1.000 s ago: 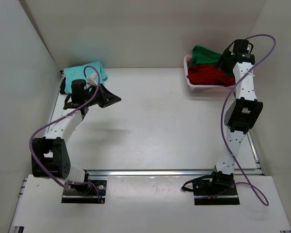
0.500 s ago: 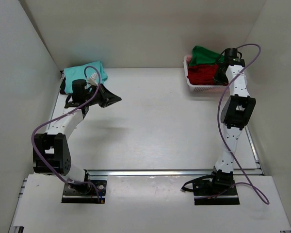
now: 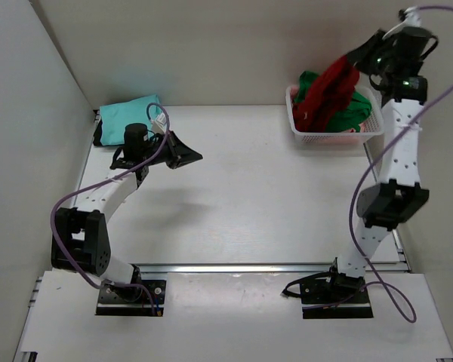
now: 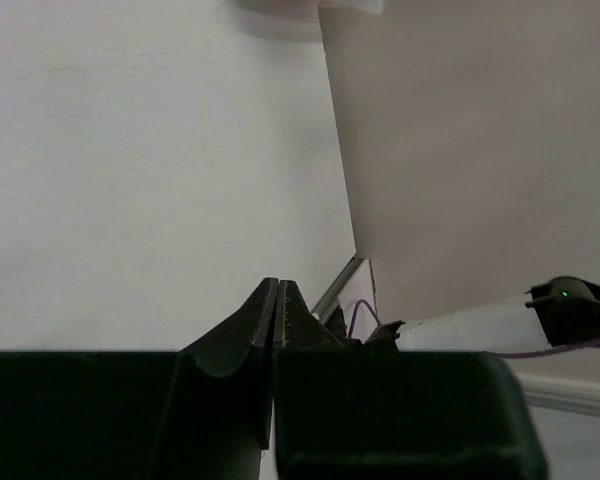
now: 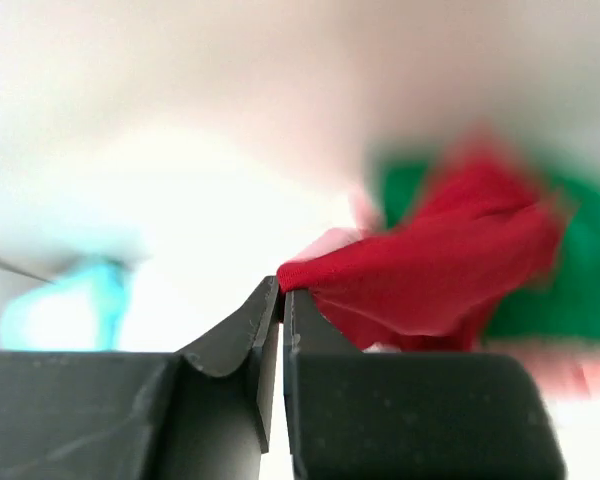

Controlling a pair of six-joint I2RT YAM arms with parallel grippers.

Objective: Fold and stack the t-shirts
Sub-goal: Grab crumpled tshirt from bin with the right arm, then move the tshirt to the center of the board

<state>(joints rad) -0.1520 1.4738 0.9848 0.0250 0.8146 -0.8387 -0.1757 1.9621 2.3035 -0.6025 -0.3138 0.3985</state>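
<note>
My right gripper [image 3: 360, 60] is raised above the basket and shut on the dark red t-shirt [image 3: 328, 92], which hangs stretched from the jaws down into the white basket [image 3: 317, 137]. In the right wrist view the red cloth [image 5: 430, 270] is pinched at the fingertips of the right gripper [image 5: 283, 290]. The bright green t-shirt [image 3: 356, 115] lies in the basket beneath it. A light teal t-shirt [image 3: 128, 111] sits folded at the back left. My left gripper [image 3: 197, 157] hovers over the table near the teal shirt, shut and empty; the left wrist view shows its fingertips [image 4: 277, 290] pressed together.
White walls enclose the table on the left, back and right. A metal rail [image 3: 272, 267] runs along the near edge in front of both arm bases. The right arm's purple cable [image 3: 377, 166] loops beside the right wall.
The right gripper closed on the dark red t-shirt in the basket and rose up, pulling the cloth upward. The left gripper drifted slightly right.
</note>
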